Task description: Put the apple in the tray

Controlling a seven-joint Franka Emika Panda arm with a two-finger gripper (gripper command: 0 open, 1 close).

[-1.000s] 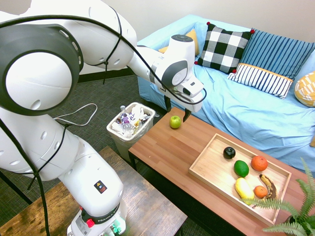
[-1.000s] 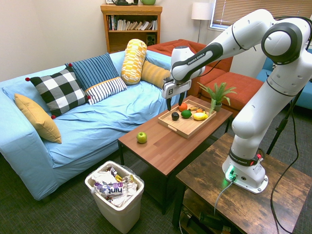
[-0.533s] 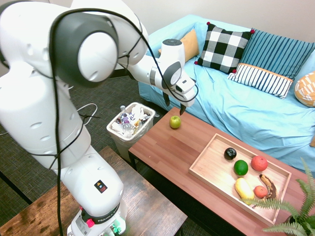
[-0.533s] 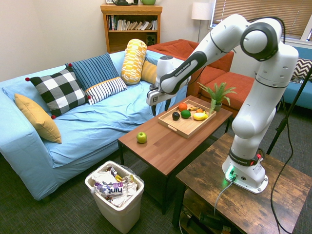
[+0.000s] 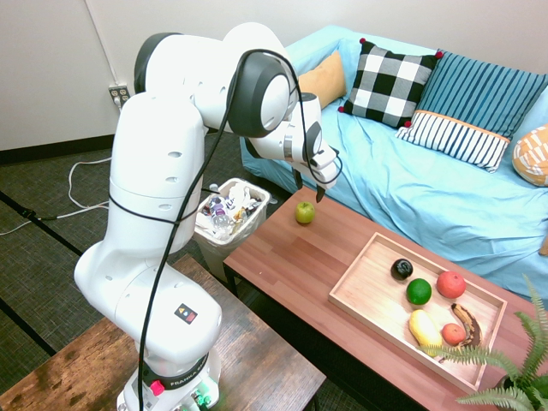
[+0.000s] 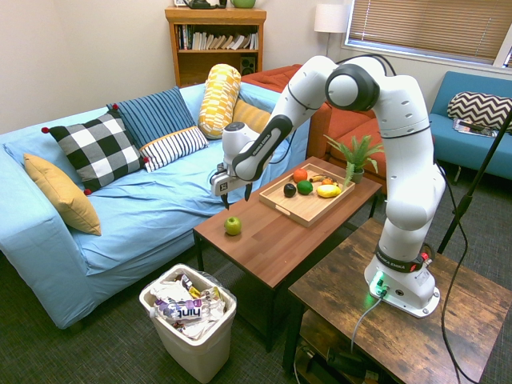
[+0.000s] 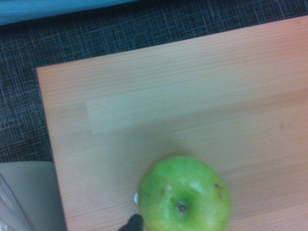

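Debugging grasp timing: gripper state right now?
Gripper: open, holding nothing, above the apple on the table.

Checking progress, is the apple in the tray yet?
Out. The apple sits on the bare table, apart from the tray.

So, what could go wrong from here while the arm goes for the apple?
1. The apple is round and sits near the end of the table; a nudge from the open end effector might roll it off, perhaps into the waste bin.
2. The tray already holds several fruits, so the apple may bump them when released.
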